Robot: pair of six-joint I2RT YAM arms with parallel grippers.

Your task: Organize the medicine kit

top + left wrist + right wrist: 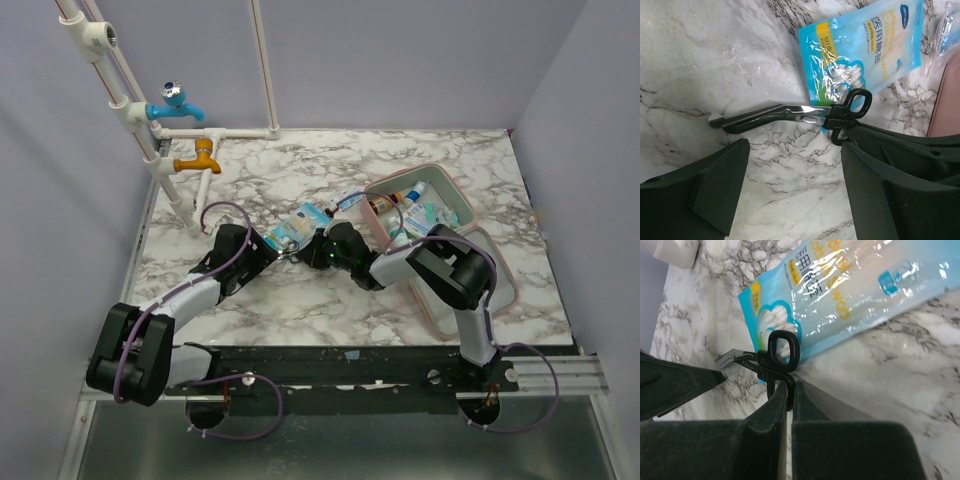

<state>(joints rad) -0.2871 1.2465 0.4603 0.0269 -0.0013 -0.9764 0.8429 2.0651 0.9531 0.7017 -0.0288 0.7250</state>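
The medicine kit (455, 190) lies open at the right, pink, with small bottles and sachets in its far half; its edge shows in the left wrist view (947, 105). Black-handled scissors (790, 114) lie on the marble, their handles over a blue-white cotton swab sachet (865, 45), which also shows in the top view (297, 228). My right gripper (790, 390) is shut on one loop of the scissors' handle (782, 352), mid-table in the top view (322, 252). My left gripper (795, 165) is open and empty, just short of the blades, to their left (268, 250).
A blue tap (175, 103), an orange tap (200, 155) and white pipes stand at the back left. A clear zip bag (942, 35) lies between the sachet and the kit. A white pipe fitting stands beyond the sachet's end. The kit's near half (505, 290) lies beside my right arm.
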